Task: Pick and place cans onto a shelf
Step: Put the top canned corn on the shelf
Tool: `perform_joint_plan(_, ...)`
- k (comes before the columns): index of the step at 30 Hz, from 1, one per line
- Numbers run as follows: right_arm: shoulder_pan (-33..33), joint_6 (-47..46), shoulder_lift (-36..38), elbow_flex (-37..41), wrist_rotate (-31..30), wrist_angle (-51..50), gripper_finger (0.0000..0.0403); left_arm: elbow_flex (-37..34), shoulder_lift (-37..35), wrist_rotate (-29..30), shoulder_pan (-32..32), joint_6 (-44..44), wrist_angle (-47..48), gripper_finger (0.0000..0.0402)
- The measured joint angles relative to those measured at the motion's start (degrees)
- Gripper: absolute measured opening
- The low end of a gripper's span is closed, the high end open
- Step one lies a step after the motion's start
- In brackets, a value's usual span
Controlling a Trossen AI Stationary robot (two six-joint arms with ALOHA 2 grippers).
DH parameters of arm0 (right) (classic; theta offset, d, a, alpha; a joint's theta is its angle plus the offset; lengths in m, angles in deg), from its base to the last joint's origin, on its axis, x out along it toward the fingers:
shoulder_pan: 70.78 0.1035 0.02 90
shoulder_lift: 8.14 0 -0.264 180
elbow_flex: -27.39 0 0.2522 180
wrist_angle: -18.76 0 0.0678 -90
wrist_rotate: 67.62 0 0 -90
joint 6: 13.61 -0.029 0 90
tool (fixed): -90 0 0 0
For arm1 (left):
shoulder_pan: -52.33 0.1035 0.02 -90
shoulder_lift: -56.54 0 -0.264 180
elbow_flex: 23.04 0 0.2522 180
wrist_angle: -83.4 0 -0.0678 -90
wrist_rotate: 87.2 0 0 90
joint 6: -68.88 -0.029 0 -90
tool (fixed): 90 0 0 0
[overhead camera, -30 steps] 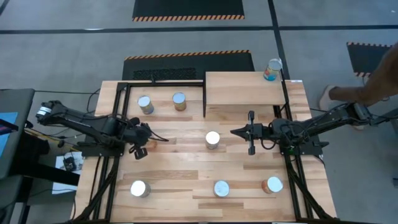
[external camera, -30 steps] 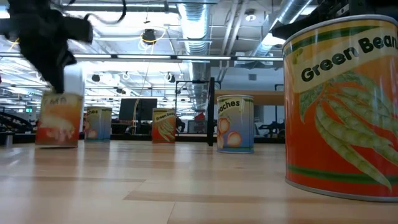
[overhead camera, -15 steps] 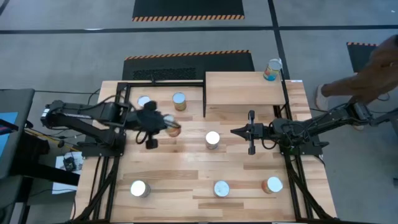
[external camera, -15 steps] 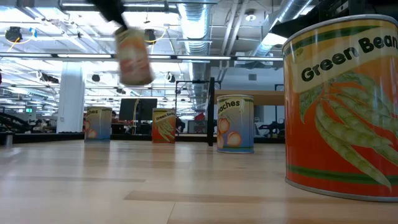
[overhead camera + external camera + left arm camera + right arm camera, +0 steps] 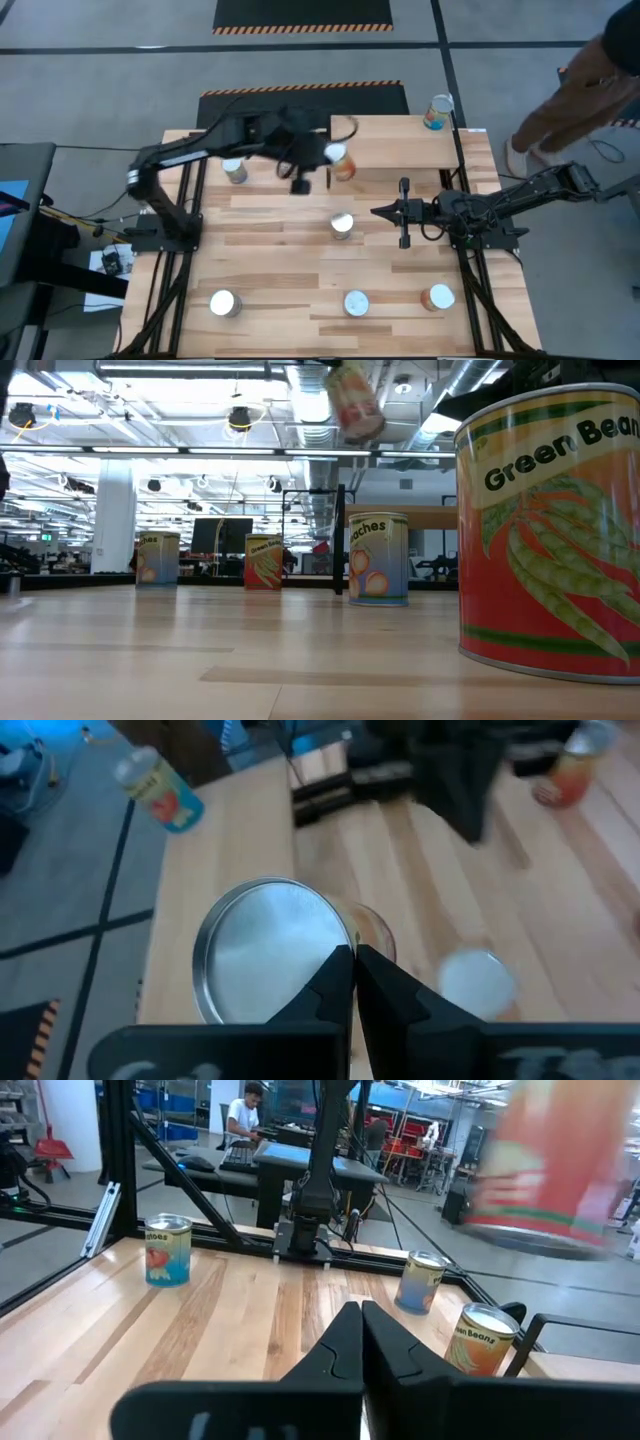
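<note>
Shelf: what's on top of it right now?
One blue-labelled can stands at the shelf's back right corner. The left hand holds a second can above its left edge, hiding the wood beneath; the rest is bare.

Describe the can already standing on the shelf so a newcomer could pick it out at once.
Find the pale wooden shelf at the table's far edge, on the right arm's side. The can stands upright at the shelf's far right corner, alone. Its blue label sets it apart; the other can over the shelf hangs in the left gripper.

"Green Bean" on nearest orange can (image 5: 548,530), "eaches" on blue can (image 5: 378,559), "Beans" on far can (image 5: 482,1342)
</note>
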Motion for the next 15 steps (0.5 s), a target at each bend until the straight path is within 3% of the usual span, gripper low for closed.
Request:
perform_joint_plan(7, 0.0, 0.0, 0.0, 0.0, 0.01, -1.38, 0.0005, 11.03, 11.97, -6.32, 6.14, -1.76, 1.09, 0.0)
perform_joint_plan(15, 0.0, 0.0, 0.0, 0.0, 0.02, -1.71, 0.0005, 14.37, 20.93, -7.44, 8.49, -2.78, -0.51, 0.0)
